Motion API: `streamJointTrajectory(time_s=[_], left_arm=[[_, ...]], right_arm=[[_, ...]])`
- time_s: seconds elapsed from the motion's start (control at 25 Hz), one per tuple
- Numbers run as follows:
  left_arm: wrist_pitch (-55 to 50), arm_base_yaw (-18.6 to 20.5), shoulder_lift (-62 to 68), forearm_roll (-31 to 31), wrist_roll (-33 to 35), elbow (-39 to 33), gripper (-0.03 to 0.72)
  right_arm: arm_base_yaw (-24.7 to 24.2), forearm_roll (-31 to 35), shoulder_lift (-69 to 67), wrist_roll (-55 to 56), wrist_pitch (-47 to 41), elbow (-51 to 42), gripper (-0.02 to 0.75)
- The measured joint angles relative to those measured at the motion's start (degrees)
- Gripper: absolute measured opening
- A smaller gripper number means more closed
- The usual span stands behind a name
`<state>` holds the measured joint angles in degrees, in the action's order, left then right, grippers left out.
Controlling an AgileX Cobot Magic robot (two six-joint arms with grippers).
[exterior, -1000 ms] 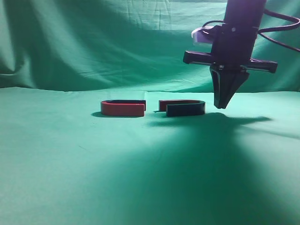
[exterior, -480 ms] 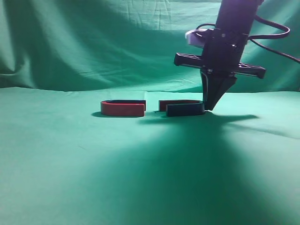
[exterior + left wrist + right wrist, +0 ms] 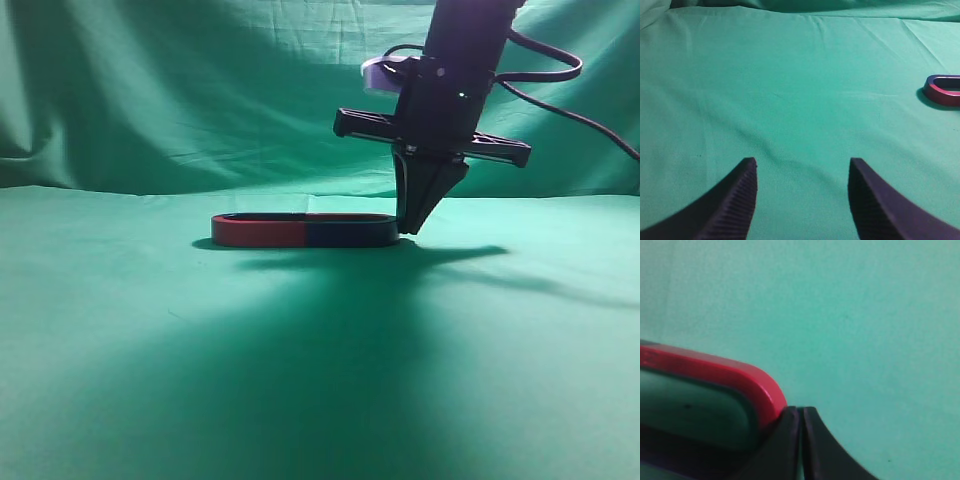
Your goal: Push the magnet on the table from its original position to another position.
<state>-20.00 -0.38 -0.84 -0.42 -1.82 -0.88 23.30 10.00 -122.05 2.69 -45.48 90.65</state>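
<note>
Staged recording set, green cloth backdrop (image 3: 150, 90) (draped, creased), matching cloth-covered table (image 3: 150, 380)

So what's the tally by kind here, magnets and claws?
U-shaped magnets: 2, the navy-faced magnet and the red-faced magnet, joined end to end into one oval
Claws: 2, the left claw open, the right claw shut at the navy end
Total: 4

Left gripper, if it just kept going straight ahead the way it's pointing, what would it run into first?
The left gripper points across bare table; its way looks free as far as the view shows. The red magnet end sits off to the right, probably outside that line.
</note>
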Motion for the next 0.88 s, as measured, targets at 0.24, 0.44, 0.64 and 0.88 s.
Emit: streamJointTrajectory(time_s=[0.24,0.44,0.64,0.88], left_arm=[[0.0,0.0,0.0,0.0,0.0,0.0,0.372],[0.0,0.0,0.0,0.0,0.0,0.0,0.372],[0.0,0.0,0.0,0.0,0.0,0.0,0.372],[0.0,0.0,0.0,0.0,0.0,0.0,0.372]], right_arm=[[0.0,-0.8,0.3,0.0,-5.8,3.0,0.000],[0.1,-1.2,4.4,0.0,-15.2,9.8,0.000],[0.2,-1.3,13.2,0.0,-20.0,12.0,0.000],[0.2,-1.7,25.7,0.0,-24.9,12.2,0.000]])
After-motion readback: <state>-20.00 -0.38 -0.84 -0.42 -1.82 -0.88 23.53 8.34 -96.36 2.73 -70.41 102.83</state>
